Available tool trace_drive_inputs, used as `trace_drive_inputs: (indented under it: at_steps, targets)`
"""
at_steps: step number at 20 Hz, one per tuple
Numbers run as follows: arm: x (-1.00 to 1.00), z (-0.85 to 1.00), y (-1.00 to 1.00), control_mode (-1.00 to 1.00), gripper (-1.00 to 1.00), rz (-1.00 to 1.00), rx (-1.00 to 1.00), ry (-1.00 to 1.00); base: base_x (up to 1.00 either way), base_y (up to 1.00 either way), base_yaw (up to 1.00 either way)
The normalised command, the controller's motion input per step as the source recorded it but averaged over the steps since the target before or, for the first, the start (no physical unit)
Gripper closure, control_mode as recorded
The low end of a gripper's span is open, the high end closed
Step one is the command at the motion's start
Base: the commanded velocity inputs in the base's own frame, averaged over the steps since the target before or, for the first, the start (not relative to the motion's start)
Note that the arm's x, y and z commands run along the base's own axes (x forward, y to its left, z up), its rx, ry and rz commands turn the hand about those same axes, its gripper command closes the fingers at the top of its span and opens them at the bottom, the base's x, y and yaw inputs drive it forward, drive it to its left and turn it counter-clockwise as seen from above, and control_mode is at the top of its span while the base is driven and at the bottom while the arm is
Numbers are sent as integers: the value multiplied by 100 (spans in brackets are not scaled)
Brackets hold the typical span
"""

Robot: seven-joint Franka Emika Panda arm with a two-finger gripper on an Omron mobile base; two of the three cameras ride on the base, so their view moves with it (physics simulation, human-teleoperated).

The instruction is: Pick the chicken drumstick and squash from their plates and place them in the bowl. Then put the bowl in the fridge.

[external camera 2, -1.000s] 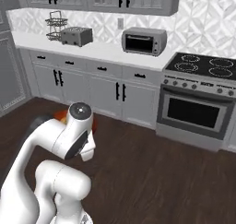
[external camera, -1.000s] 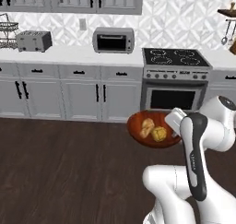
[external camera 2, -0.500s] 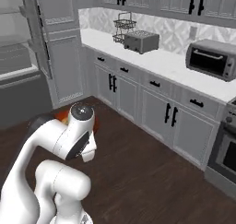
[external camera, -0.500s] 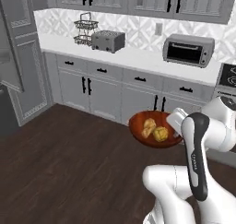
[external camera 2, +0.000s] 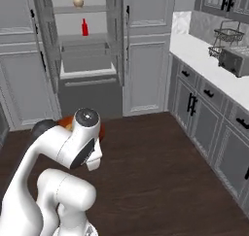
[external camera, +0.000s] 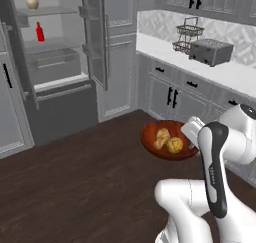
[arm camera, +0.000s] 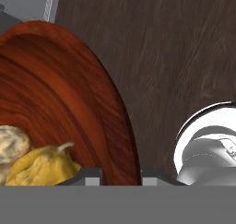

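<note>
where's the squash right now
In the left base view the squash lies in the reddish bowl, right of the drumstick, carried above the dark floor.

The dark wood floor (external camera: 85, 172) lay bare between the robot and the fridge (external camera: 55, 62), which stood at about eleven o'clock in the left base view, so a straight path toward it was open. Its door (external camera: 95, 34) hung swung out at twelve o'clock, edge-on beside the opening, narrowing that side. On the upper shelves a red bottle (external camera: 40, 32) and a tan jar (external camera: 32, 1) took some room; the shelf (external camera 2: 85, 48) under the bottle looked bare beside it. The counter (external camera: 200, 67) with a toaster (external camera: 210, 52) and a wire rack (external camera: 186, 34) closed off two o'clock.
</note>
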Motion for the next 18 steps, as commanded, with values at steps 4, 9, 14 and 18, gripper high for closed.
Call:
trace_drive_inputs:
  at_steps: [4,9,14,18]
  targets:
    - [0,0,0,100,100,0,0,0,95,-5,67]
    - [0,0,0,100,100,0,0,0,100,-3,29]
    - [0,0,0,100,100,0,0,0,100,-10,-3]
    - [0,0,0,100,100,0,0,0,100,-49,5]
